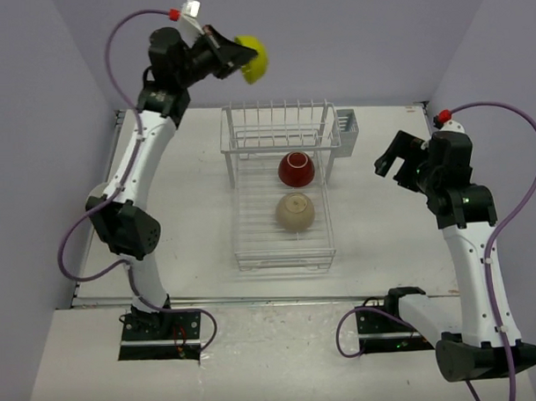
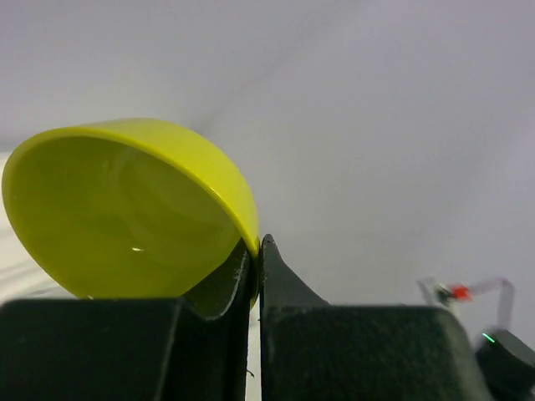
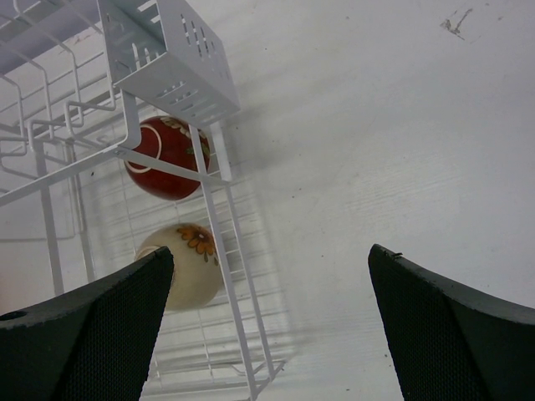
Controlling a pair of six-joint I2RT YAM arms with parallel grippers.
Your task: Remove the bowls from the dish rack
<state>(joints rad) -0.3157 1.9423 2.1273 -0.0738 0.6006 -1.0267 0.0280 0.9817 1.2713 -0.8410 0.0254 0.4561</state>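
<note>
Two bowls are seen in the dish rack [image 1: 283, 263]: a dark red bowl [image 1: 296, 169] by the tines [image 1: 278, 110] and a beige bowl [image 1: 295, 212] just in front. A lime-yellow bowl [image 2: 125, 209] is pinched at its rim by the left gripper [image 2: 257, 259], high above the middle of the table's [image 1: 393, 240] far side, while the right gripper [image 3: 269, 253] is spread wide near the cutlery basket [image 3: 167, 58].

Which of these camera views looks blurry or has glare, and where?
Top external: even light, soft shadows, left gripper and lime-yellow bowl motion-blurred. Left wrist: a small glint inside the lime-yellow bowl, background hazy. Right wrist: wires of the dish rack look sharp beside the dark red bowl; table washed out.
</note>
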